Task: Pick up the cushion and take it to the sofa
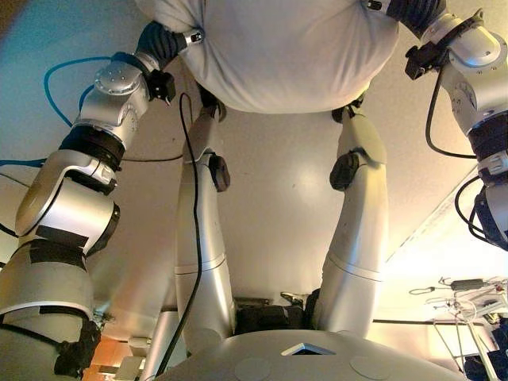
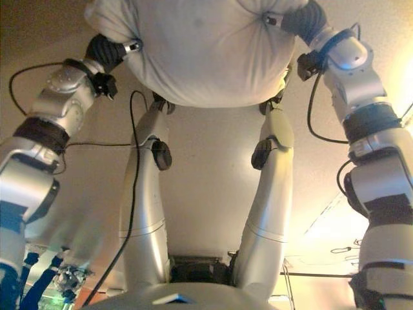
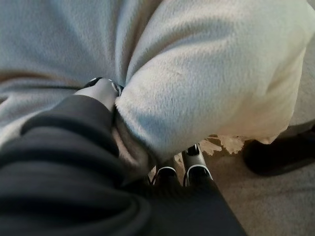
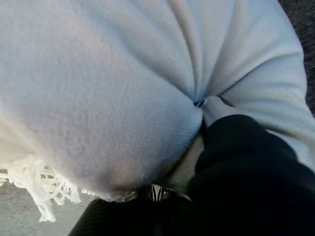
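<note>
A pale cream fleecy cushion [image 1: 286, 48] with a white fringe [image 4: 44, 191] rests on the floor between my two hands, at the top of both eye views. My left hand [image 1: 165, 41] presses into its left side. In the left wrist view the thumb [image 3: 101, 91] digs into the puckered cloth and the fingertips [image 3: 194, 167] curl under the cushion [image 3: 211, 73]. My right hand [image 2: 300, 19] grips the right side. In the right wrist view its fingers are sunk into a deep pucker of the cushion [image 4: 98, 73]. No sofa shows clearly.
The beige floor [image 1: 278, 198] lies below the cushion. Loose cables and small gear [image 1: 468, 290] lie on the floor at the lower right. A dark textured surface [image 4: 302, 19] shows past the cushion in the right wrist view.
</note>
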